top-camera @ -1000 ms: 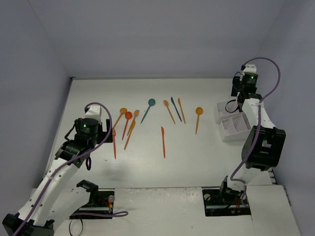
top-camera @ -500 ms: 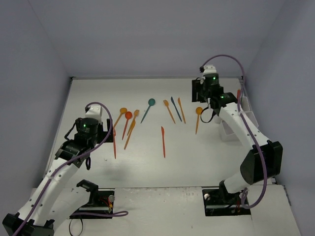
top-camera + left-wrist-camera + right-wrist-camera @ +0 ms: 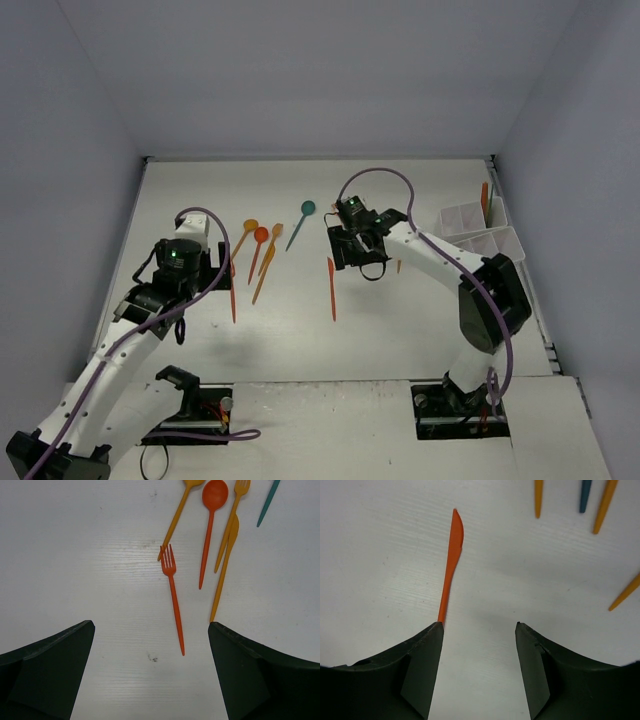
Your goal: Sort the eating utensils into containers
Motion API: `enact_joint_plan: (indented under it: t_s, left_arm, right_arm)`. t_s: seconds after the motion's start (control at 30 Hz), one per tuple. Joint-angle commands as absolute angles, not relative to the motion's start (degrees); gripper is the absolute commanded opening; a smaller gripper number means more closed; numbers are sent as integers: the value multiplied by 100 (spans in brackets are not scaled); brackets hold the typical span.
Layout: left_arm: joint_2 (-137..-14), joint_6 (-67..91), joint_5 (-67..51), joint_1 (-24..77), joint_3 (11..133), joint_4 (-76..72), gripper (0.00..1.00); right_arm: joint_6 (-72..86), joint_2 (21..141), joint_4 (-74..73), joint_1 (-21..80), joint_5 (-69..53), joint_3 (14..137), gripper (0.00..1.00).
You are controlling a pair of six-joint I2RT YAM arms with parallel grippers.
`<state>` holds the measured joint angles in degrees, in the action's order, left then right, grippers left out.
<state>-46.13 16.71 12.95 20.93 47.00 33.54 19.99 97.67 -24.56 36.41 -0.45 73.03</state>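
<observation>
Eating utensils lie across the white table. A red-orange knife (image 3: 331, 290) (image 3: 451, 565) lies in the middle, its handle end running under the left fingertip of my right gripper (image 3: 356, 250) (image 3: 479, 625), which is open and empty just above the table. My left gripper (image 3: 217, 268) (image 3: 151, 625) is wide open over a red-orange fork (image 3: 173, 597) (image 3: 232, 295), holding nothing. Beyond it lie a red spoon (image 3: 214, 495), an orange spoon (image 3: 250, 225), an orange fork (image 3: 276, 230) and an orange knife (image 3: 224, 575). The white containers (image 3: 470, 233) stand at the right edge.
A teal spoon (image 3: 308, 208) lies at the back centre. Four handle ends, orange (image 3: 538, 500), blue, orange and orange (image 3: 605, 505), show past the right gripper. An orange utensil (image 3: 484, 198) stands in the containers' far end. Walls close the table on three sides.
My right arm has swung from over the containers at the right to the middle of the table, above the red-orange knife. The left arm has not moved.
</observation>
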Motion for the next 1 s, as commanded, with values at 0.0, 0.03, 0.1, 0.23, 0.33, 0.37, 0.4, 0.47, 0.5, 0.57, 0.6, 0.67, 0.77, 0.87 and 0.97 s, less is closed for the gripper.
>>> enact_joint_plan:
  t_s: [0.0, 0.03, 0.1, 0.23, 0.33, 0.37, 0.4, 0.47, 0.5, 0.57, 0.6, 0.67, 0.77, 0.87, 0.97]
  left_arm:
    - [-4649, 1652, 1260, 2057, 4711, 3070, 97]
    - [-4649, 1656, 1250, 2057, 4711, 3071, 97]
    - [-4653, 1661, 1229, 2057, 4711, 3076, 97]
    - [-4662, 1661, 1218, 2057, 4711, 3076, 97]
    - [-4658, 1676, 1222, 2057, 4711, 3085, 97]
    - [-4662, 1679, 1211, 2060, 4711, 3085, 97]
    - [-4667, 1679, 1196, 2065, 4711, 3085, 97]
    - [-4671, 1679, 1191, 2061, 4711, 3089, 97]
    - [-4676, 1679, 1187, 2065, 4711, 3094, 97]
    - [-4671, 1679, 1187, 2065, 4711, 3089, 97]
    - [-4667, 1679, 1183, 2065, 4711, 3085, 97]
    - [-4667, 1679, 1185, 2065, 4711, 3092, 97]
    - [-4673, 1679, 1170, 2065, 4711, 3085, 97]
    - [-4695, 1679, 1158, 2065, 4720, 3078, 97]
    - [-4730, 1679, 1140, 2065, 4713, 3085, 97]
  right_arm:
    - [2464, 10085, -2604, 3862, -170, 7468, 57]
    - [2506, 10184, -2598, 3900, -179, 7510, 57]
    - [2564, 10365, -2593, 3956, -192, 7598, 56]
    - [2653, 10710, -2593, 4042, -188, 7806, 56]
    - [2685, 10933, -2584, 4067, -169, 7944, 56]
    - [2696, 10995, -2584, 4084, -156, 7993, 56]
    - [2707, 11045, -2584, 4104, -141, 8048, 56]
    - [2724, 11156, -2588, 4113, -128, 8085, 55]
    - [2742, 11213, -2593, 4122, -115, 8120, 55]
    - [2764, 11312, -2584, 4149, -70, 8156, 55]
    - [2775, 11341, -2587, 4163, -46, 8168, 55]
    - [2800, 11375, -2593, 4189, -18, 8174, 54]
    - [2829, 11438, -2600, 4245, 115, 8181, 51]
    - [2815, 11522, -2606, 4313, 184, 8183, 42]
    - [2858, 11581, -2641, 4390, 259, 8152, 31]
